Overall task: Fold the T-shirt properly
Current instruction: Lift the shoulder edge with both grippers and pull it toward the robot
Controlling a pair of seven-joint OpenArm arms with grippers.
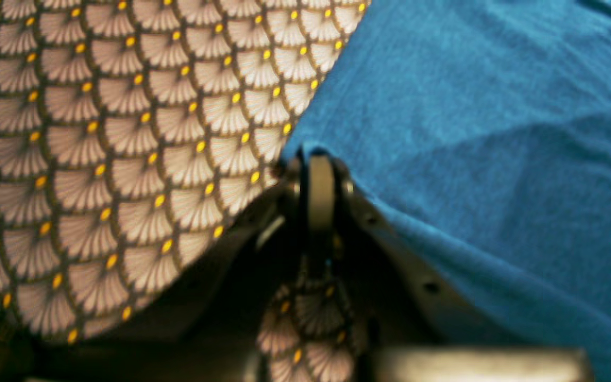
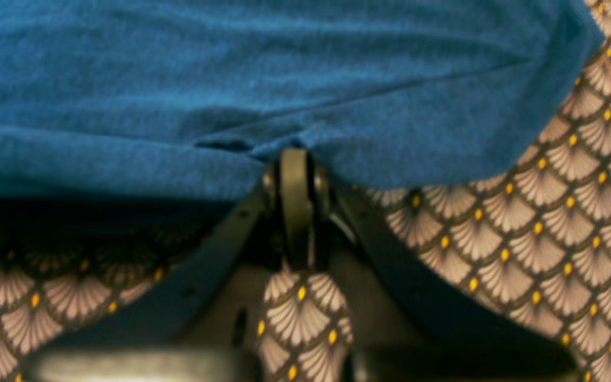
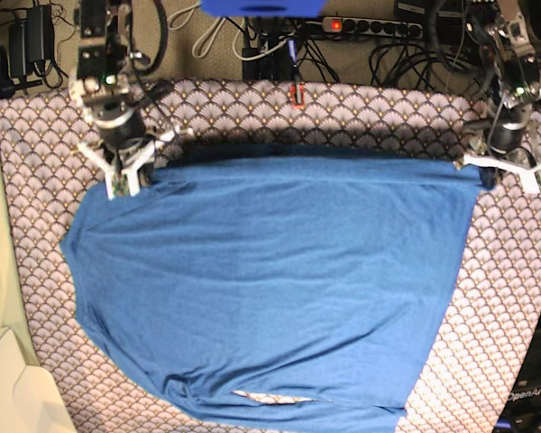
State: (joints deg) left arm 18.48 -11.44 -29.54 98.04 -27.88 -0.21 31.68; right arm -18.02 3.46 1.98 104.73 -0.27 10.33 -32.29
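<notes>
Fabric fills the base view: the T-shirt point(image 3: 279, 280), a soft medium-blue knit without print, lies spread broad and nearly flat over the tablecloth point(image 3: 379, 113), whose scalloped fan pattern (grey-white with small yellow dots) shows all round it. At the far edge on that view's left the right gripper point(image 3: 126, 176) is clenched on one top corner of the shirt, and at the right the left gripper point(image 3: 481, 170) pinches the other, the hem stretched taut between them

One blue T-shirt point(image 3: 279, 289), one scallop-patterned cloth point(image 3: 514, 298), and two robot claws: left claw point(image 3: 478, 170), right claw point(image 3: 131, 180).
</notes>
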